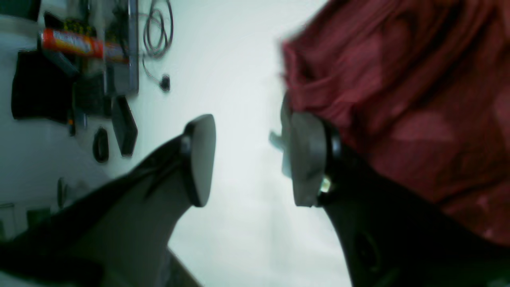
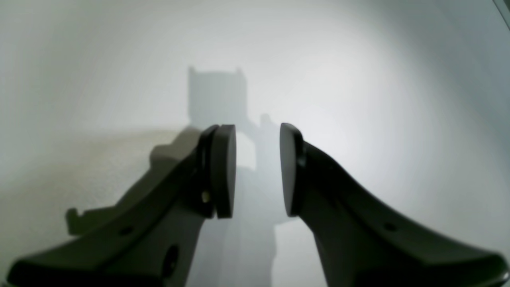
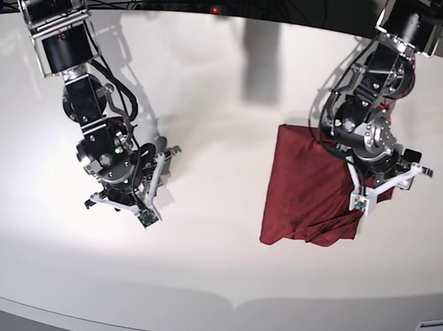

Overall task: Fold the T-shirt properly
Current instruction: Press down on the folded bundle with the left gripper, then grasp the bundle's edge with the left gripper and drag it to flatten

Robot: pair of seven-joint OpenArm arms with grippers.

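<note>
Jaws, left: my left gripper [image 1: 247,159] stands parted with only white table showing between the pads; nothing is pinched.
Jaws, right: my right gripper [image 2: 257,169] has its pads apart too, with a narrower gap, and bare table behind them; it holds nothing.
Cloth at the left pad: the T-shirt [image 1: 398,99] bunches in soft wrinkles just beside the outer pad, on its far side, not between the pads.
Shirt position: in the base view the T-shirt [image 3: 308,191] lies on the table [image 3: 212,287] as a rough rectangle, partly under my left arm; its lower edge is lumpy and uneven.
Right arm: parked over empty table, well apart from the shirt.
Step in hand: I judge a fold has just been laid and let go, with the shirt partly folded.
Next move: lift my left arm clear of the cloth without dragging it, then pick a fresh edge, likely the ragged lower one.
Risk: thin fabric may cling to the pad and pull the fold open.
Background: cables and dark clutter [image 1: 79,71] sit past the table, blurred.
</note>
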